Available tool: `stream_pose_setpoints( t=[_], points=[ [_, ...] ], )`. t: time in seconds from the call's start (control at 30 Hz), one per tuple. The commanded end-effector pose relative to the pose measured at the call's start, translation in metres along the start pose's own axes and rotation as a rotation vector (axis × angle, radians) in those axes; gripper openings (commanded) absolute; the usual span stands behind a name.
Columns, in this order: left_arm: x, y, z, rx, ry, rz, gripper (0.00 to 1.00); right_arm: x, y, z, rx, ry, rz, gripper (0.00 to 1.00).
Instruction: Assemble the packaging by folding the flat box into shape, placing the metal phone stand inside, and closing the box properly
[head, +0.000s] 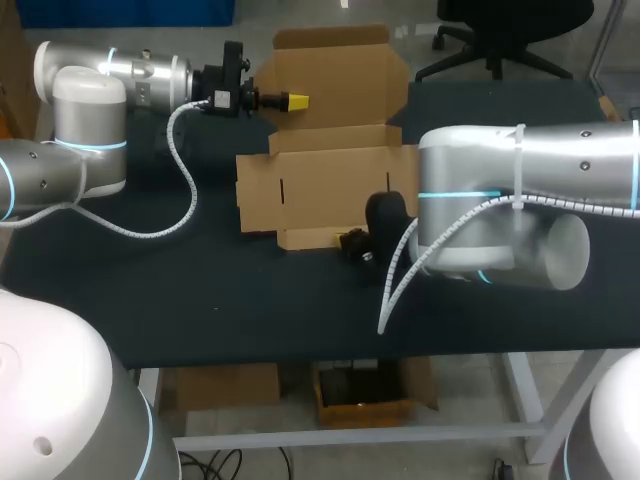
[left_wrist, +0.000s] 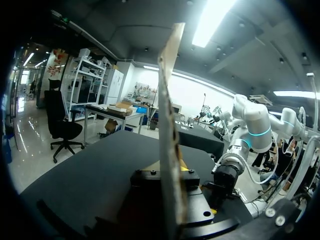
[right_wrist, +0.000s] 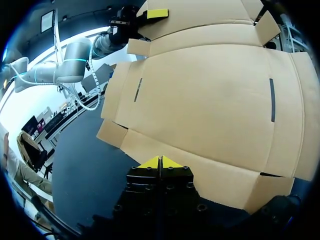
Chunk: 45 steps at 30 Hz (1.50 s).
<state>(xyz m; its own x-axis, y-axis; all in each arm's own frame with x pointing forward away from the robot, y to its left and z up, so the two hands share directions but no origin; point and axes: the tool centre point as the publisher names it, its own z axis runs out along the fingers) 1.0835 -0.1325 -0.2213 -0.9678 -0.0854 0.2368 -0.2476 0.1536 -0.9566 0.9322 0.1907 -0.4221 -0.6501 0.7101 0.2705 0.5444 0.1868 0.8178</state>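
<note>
Head view puts the box (head: 330, 185) in the middle of the dark table (head: 200, 290). It is not yet a box at all: its wide middle panel lies flat, with the side flaps spread and the slots showing. The back panel (head: 335, 80) is different. Seen edge-on in the left wrist view, it stands upright, rising from between the fingers of the left claw (head: 295, 101). That claw pinches the panel at its left edge, on the far side of the box. I judge this hold is meant to fold the panel up along its crease, as the first wall of the shape.

At the near edge of the box sits the right claw (right_wrist: 160, 162). Its yellow tips are drawn together with barely a line between them, right at the edge of the front strip (right_wrist: 220, 185). Whether any cardboard is caught between them I cannot tell. My reading is that it steadies the near side so the sheet neither slides nor lifts while the far side is bent. The box lies directly ahead of this claw, spreading away from its tips.

Further out, the left arm (head: 90, 130) comes in level from the left of the box, and the right arm (head: 520, 190) crosses above its right flaps. No phone stand shows in any view, so packing looks a long way off.
</note>
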Motion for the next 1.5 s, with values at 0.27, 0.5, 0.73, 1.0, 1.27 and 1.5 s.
stream_pose_setpoints(
  t=[0.27, 0.5, 0.73, 1.0, 1.27, 1.5],
  points=[
    [-0.003, 0.004, 0.001, -0.001, 0.010, -0.012, 0.00, -0.004, -0.008, 0.008, -0.023, -0.012, 0.011, 0.00],
    [-0.002, 0.005, 0.001, 0.003, 0.011, -0.013, 0.00, -0.004, -0.009, 0.010, -0.019, -0.013, 0.014, 0.00],
    [-0.001, 0.006, 0.001, 0.004, 0.014, -0.012, 0.00, -0.004, -0.014, 0.010, -0.013, -0.018, 0.026, 0.00],
    [0.007, 0.008, -0.001, 0.004, 0.016, -0.006, 0.00, -0.004, -0.014, 0.010, -0.013, -0.018, 0.026, 0.00],
    [0.027, 0.007, -0.004, 0.010, 0.020, 0.026, 0.00, -0.004, -0.014, 0.010, -0.013, -0.018, 0.026, 0.00],
    [0.049, 0.005, -0.005, 0.009, 0.020, 0.058, 0.00, -0.004, -0.014, 0.010, -0.013, -0.018, 0.026, 0.00]
  ],
)
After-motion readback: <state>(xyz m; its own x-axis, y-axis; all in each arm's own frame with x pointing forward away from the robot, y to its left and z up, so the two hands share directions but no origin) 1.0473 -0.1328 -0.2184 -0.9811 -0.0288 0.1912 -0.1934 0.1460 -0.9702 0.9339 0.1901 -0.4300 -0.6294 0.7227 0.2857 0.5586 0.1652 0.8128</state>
